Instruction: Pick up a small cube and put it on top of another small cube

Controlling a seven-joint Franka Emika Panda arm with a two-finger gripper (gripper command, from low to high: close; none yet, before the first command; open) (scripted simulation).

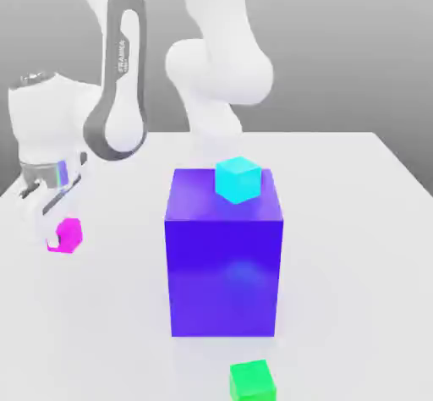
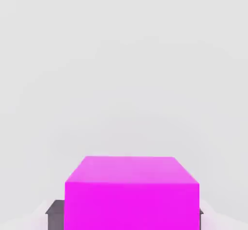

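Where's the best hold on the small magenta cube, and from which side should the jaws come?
Across two opposite flat side faces of the magenta cube, coming straight down from above. It sits flat on the white table with open space around it, well clear of the blue block. The gripper already has its jaws shut on it that way.

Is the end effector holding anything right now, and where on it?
Yes: the end effector is shut on the small magenta cube, gripped by two opposite side faces, near the table.

The big blue-violet block (image 1: 224,264) stands mid-table (image 1: 364,222), blocking the straight way across, the cyan cube (image 1: 238,179) on top. Open table lies either side; the green cube (image 1: 252,381) sits near the front edge.
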